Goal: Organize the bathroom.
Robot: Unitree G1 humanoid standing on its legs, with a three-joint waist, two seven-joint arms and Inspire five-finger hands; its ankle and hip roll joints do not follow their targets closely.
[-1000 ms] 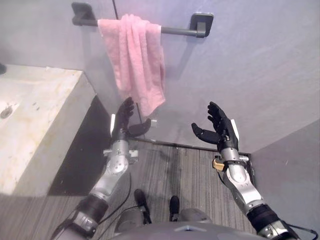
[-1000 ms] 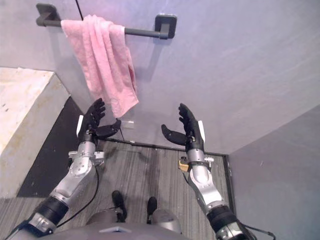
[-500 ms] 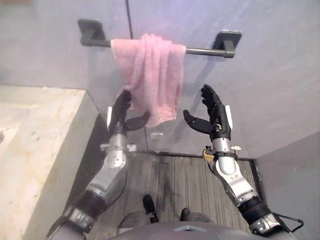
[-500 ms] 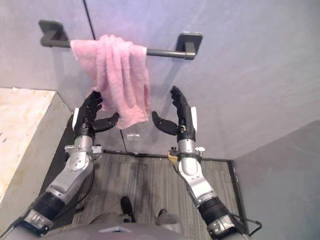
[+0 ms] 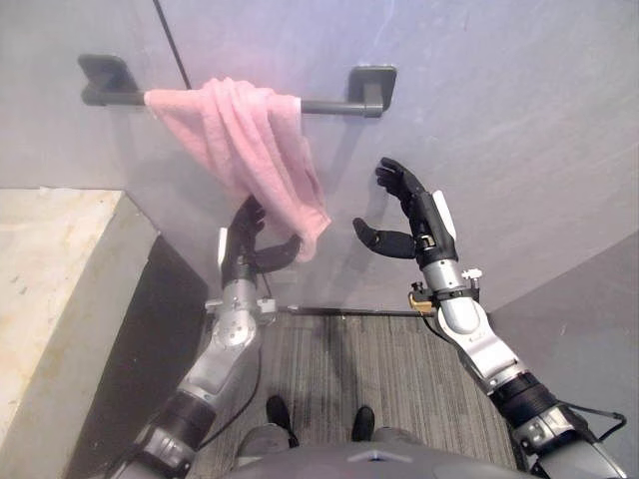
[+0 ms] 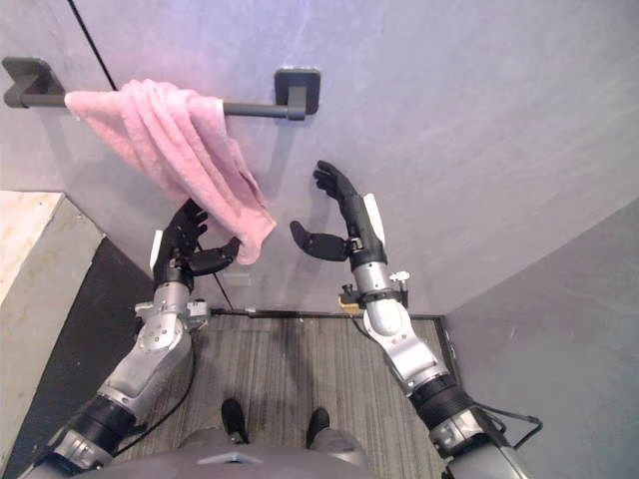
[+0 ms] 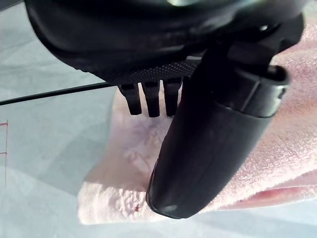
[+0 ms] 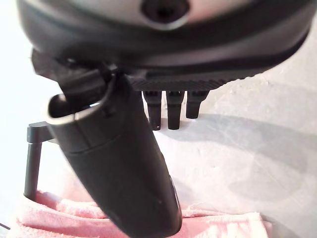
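A pink towel (image 5: 250, 145) hangs bunched over a dark wall rail (image 5: 329, 104), its lower corner dangling toward the floor. My left hand (image 5: 247, 244) is raised just below and left of that corner, open, thumb in front of the cloth; the left wrist view has the towel (image 7: 119, 163) right past the straight fingers. My right hand (image 5: 414, 220) is open too, held up to the right of the towel near the grey wall, a small gap from the cloth. In the right wrist view the towel (image 8: 74, 218) and the rail's bracket (image 8: 33, 158) lie past the thumb.
A pale stone counter (image 5: 50, 289) with a dark side panel stands at the left. Grey walls close in ahead and at the right. Grey plank flooring (image 5: 379, 369) lies below the hands.
The view has shifted, so the rail and towel sit further left. My right hand has risen and tilted toward the wall; the left hand stays by the towel's lower corner.
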